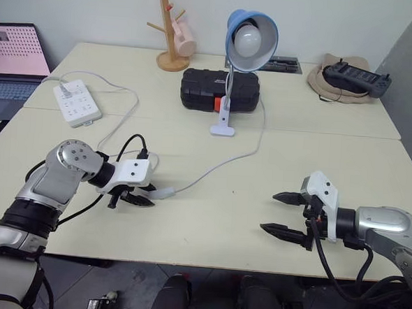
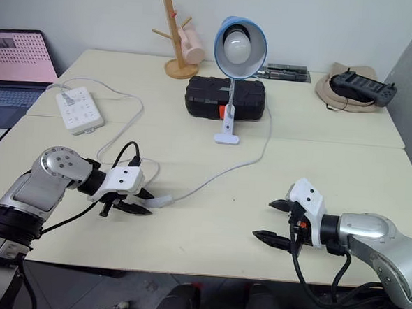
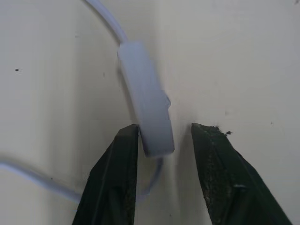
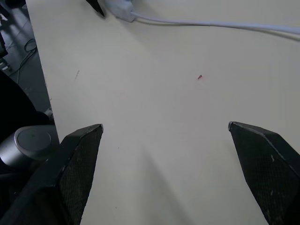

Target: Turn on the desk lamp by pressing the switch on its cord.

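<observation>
The left hand (image 3: 164,140) sat low on the tabletop (image 1: 209,218) with its two black fingers narrowed around the near end of the switch (image 3: 147,112); one finger touched the switch's side and the other stood just apart from it, so the switch was bracketed rather than firmly pinched. That placement read as a way to steady the loose block so a press would not simply push it across the smooth surface. The right hand (image 1: 290,216) rested near the front edge at about four o'clock of the tabletop, its fingers spread wide and holding nothing, well apart from the switch and probably waiting. The switch lay at about seven o'clock, a small white oblong block, thicker than the thin white cord (image 1: 227,159) that left it at both ends. From there the cord curved up toward the desk lamp (image 1: 249,38) at twelve o'clock, which stood on its small white base with its blue dome shade tipped toward the robot. Its round white bulb did not look lit, so the press seemed not yet made.
</observation>
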You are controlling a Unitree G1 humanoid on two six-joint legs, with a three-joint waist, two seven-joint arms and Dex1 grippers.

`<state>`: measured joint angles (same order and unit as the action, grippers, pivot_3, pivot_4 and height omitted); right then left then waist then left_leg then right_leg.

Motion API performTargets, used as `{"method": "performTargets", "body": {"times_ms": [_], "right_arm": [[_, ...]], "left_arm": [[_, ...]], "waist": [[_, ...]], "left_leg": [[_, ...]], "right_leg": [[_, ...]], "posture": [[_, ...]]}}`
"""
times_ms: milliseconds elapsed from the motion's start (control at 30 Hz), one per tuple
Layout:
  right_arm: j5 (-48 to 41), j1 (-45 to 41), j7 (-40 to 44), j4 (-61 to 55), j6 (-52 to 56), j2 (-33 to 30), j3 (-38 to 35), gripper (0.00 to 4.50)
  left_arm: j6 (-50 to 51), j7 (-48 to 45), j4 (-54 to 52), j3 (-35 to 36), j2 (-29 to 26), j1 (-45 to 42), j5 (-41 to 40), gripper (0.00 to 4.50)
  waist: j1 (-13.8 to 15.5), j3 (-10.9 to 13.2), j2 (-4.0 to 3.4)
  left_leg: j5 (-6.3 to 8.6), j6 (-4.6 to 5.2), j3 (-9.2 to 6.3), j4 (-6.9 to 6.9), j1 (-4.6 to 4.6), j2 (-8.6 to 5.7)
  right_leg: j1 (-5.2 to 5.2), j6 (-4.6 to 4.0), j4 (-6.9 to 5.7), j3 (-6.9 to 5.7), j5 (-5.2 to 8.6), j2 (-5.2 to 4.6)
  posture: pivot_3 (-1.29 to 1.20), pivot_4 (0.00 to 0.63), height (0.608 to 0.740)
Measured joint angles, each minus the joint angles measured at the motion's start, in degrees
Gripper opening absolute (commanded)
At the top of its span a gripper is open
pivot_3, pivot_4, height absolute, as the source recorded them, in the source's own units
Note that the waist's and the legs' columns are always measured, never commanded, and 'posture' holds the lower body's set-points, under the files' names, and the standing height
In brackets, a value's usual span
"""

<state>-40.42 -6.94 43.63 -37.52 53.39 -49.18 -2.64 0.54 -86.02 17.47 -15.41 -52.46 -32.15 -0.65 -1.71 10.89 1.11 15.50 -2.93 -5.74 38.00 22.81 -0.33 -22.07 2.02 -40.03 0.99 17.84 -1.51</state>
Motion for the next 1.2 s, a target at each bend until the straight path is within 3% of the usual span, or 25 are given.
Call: {"method": "performTargets", "body": {"times_ms": [100, 367, 433, 533, 633, 733, 1000, 1200], "right_arm": [[-0.5, 0.0, -0.3, 0.0, 0.3, 0.0, -0.6, 4.50], [-1.3, -0.4, -0.9, -0.1, 0.9, 0.0, -0.6, 4.50], [-1.9, -0.4, -1.3, -0.1, 1.2, 0.2, -0.9, 4.50], [-6.0, -0.6, -2.3, 0.0, 2.7, 3.2, -2.5, 4.50], [-11.3, -0.5, -5.5, 0.5, 4.9, 7.6, -4.9, 4.50], [-19.9, -0.7, -12.8, 2.5, 7.2, 15.8, -6.6, 4.50], [-35.8, -10.0, -30.3, 9.3, 7.9, 30.2, -5.2, 4.50], [-49.3, -12.4, -38.8, 11.1, 5.6, 31.2, -4.7, 4.50]], "left_arm": [[-0.9, 0.0, 0.6, 0.0, 0.0, -0.1, 0.1, 0.38], [0.5, 0.2, 1.3, 0.1, 0.6, -0.5, -0.5, 0.38], [11.3, 0.2, -0.2, 1.5, 2.7, -1.2, -5.3, 0.38], [38.3, 1.1, -4.2, 6.6, 7.4, -7.2, -19.0, 0.38], [52.0, 2.7, -11.3, 11.3, 7.3, -9.1, -27.5, 0.38], [64.7, 7.7, -15.6, 14.7, 11.8, -8.5, -35.2, 0.38], [78.4, 18.8, -20.4, 20.7, 18.8, -7.8, -46.4, 0.38], [79.6, 22.7, -21.4, 21.7, 19.6, -7.2, -49.8, 0.38]], "waist": [[0.0, 0.0, 0.00], [0.0, 0.0, 0.00], [0.1, 0.0, 0.00], [0.3, 0.0, 0.27], [-0.7, -0.1, 0.19], [-1.4, -0.1, 0.13], [-1.5, -0.1, 0.11], [-1.5, -0.1, 0.10]], "left_leg": [[0.00, 0.00, 0.00, 0.00, -0.02, 0.00], [0.00, 0.00, -0.01, 0.00, -0.02, 0.00], [0.00, 0.00, -0.11, 0.06, 0.04, 0.01], [0.00, 0.00, -0.40, 0.22, 0.22, 0.00], [0.00, 0.00, -0.33, 0.00, -0.11, 0.04], [0.00, -0.01, -0.43, -0.02, -0.12, 0.22], [-0.02, -0.03, -0.37, 0.00, -0.26, 0.27], [-0.02, -0.03, -0.35, -0.04, -0.14, 0.18]], "right_leg": [[0.01, 0.00, -0.01, 0.00, 0.00, 0.01], [0.01, 0.00, -0.02, 0.00, 0.00, 0.01], [0.02, 0.00, -0.03, -0.06, 0.00, 0.00], [0.05, 0.01, -0.02, -0.32, 0.00, 0.03], [0.13, 0.00, 0.01, 0.02, 0.01, -0.01], [0.09, -0.02, -0.06, 0.00, 0.02, 0.02], [0.08, -0.03, -0.24, 0.09, 0.01, 0.01], [0.04, -0.03, -0.11, 0.08, 0.01, -0.15]], "posture": [[0.00, 0.150, 0.740], [0.00, 0.150, 0.740], [0.00, 0.150, 0.740], [0.00, 0.150, 0.740], [0.00, 0.150, 0.740], [0.00, 0.150, 0.740], [0.00, 0.150, 0.740], [0.00, 0.150, 0.740]]}}
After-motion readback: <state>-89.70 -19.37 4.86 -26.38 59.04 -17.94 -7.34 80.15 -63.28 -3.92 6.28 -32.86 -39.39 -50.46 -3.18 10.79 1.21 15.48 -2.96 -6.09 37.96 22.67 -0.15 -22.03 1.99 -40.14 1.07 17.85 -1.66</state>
